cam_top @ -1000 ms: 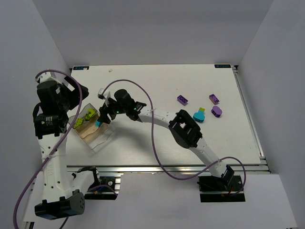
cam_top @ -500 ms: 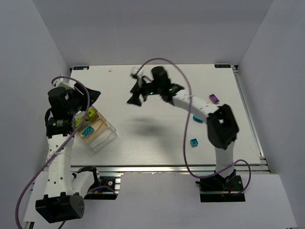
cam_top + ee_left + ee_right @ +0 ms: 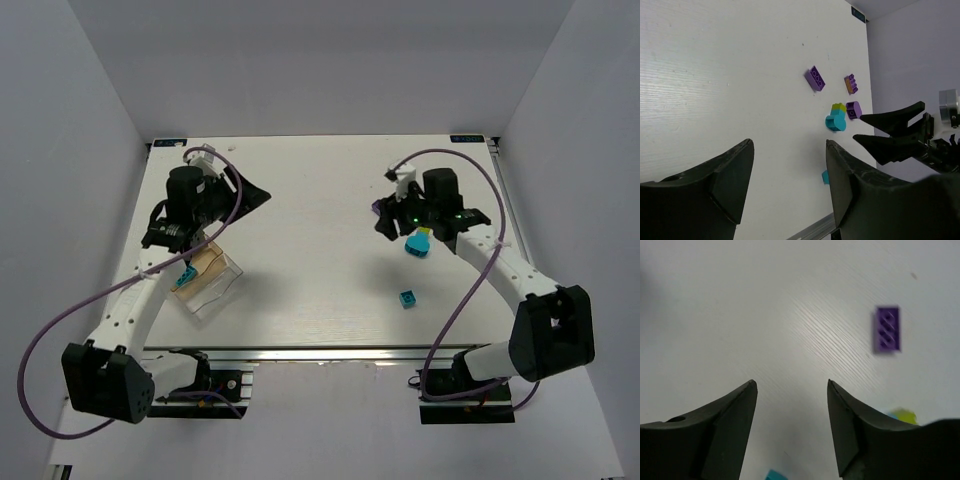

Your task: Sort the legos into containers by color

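Presently: white surface [image 3: 320, 180], on which everything is set out. At near left, clear container [image 3: 222, 287], one cyan brick [image 3: 186, 277] seen inside. Near it, left gripper [image 3: 790, 150], fingers apart, empty. Right gripper [image 3: 792, 385], fingers apart, empty, held over unsorted legos at far right: purple brick [image 3: 887, 329], cyan-and-lime piece [image 3: 417, 243], small cyan brick [image 3: 406, 298]. Step judged: pickup being approached. Descent onto one brick, then closure, is called for.

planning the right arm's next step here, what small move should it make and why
Probably shift the right gripper sideways until the purple brick is centred under it. Its jaws stand open and empty over the table, and the brick lies off to one side, outside the gap, so lowering from here would likely miss it.
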{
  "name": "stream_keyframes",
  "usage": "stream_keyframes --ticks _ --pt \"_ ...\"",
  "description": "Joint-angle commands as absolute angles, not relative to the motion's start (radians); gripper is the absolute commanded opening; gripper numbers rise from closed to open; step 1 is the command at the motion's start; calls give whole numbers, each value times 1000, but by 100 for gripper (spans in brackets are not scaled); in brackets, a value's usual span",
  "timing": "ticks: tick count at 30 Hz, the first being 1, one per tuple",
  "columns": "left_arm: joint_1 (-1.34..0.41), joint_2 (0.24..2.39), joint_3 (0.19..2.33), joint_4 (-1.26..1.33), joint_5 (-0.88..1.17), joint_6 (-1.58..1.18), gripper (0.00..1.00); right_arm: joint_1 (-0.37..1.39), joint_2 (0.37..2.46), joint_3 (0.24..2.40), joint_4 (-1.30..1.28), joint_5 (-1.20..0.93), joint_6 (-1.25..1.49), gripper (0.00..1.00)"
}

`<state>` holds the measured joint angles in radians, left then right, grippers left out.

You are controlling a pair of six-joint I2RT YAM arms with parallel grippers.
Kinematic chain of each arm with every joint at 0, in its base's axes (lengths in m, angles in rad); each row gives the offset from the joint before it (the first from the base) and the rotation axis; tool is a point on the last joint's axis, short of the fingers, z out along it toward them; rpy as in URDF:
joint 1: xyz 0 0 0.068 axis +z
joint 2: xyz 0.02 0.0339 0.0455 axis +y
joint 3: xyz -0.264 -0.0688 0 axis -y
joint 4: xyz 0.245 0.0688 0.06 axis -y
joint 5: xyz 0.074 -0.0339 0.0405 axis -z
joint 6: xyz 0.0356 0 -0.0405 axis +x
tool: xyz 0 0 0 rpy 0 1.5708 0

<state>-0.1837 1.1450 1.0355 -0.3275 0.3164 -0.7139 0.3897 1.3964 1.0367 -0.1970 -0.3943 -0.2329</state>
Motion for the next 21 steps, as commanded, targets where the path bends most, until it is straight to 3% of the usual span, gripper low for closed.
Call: stream_keyframes --ticks 1,11,21 --pt "-215 1175 1078 -290 290 -693 70 307 1345 1006 -250 -186 -102 64" --pt "-270 1212 1074 -268 268 -700 76 124 1543 1136 -426 -8 299 74" --pt "-284 1177 1060 -305 230 -706 78 74 1698 1207 -472 6 452 75"
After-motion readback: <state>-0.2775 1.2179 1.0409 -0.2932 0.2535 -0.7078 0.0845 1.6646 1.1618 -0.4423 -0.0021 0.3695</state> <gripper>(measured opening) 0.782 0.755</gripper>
